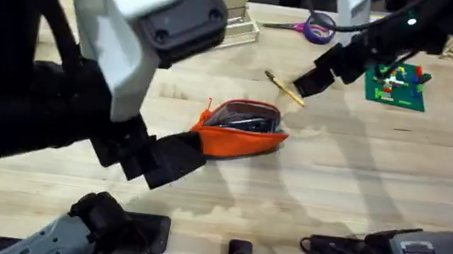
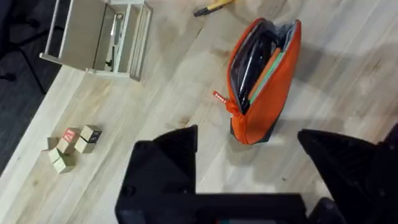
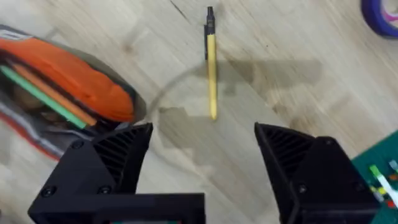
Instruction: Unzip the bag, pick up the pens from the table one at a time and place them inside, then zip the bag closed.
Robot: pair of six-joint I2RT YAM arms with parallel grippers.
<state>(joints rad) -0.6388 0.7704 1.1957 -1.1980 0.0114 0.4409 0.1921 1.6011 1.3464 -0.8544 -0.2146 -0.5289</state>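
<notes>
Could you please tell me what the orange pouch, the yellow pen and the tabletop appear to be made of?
The orange soft pencil pouch looks like matte woven fabric: it sags and creases, with a zipper edge. The thin yellow pen looks like smooth plastic, possibly lacquered, with a dark tip. The light butcher-block wooden tabletop shows grain and plank strips, with a satin finish.

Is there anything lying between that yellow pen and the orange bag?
No. In the overhead view, only bare table separates the yellow pen from the orange bag; the right wrist view shows likewise.
</notes>
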